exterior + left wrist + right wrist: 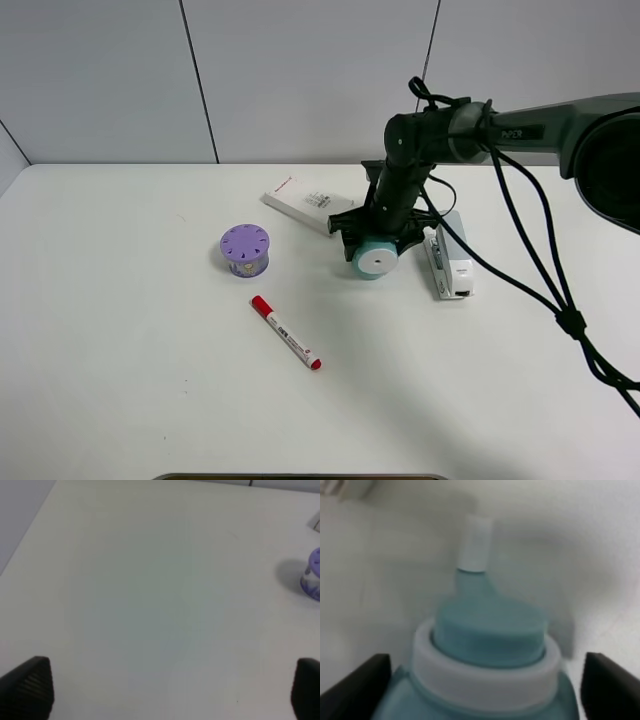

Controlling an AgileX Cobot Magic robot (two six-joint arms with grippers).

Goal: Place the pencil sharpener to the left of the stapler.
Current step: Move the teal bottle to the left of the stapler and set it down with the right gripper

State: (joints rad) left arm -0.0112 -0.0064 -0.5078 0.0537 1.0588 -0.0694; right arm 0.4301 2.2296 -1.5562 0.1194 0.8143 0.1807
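The mint-teal pencil sharpener [375,259], white round face toward the camera, sits low at the table just left of the pale grey-and-white stapler [449,261], a small gap between them. My right gripper [376,243] reaches down from the right and is shut on the sharpener, one finger on each side. In the right wrist view the sharpener [487,630] fills the space between the dark fingertips [355,687], its white handle pointing away. My left gripper [170,692] is open over bare table and does not show in the exterior high view.
A purple round holed container [245,250] stands left of the sharpener and shows at the edge of the left wrist view [312,577]. A red-capped marker [286,333] lies nearer the front. A flat white box [305,203] lies behind the sharpener. Black cables [545,270] hang from the right arm.
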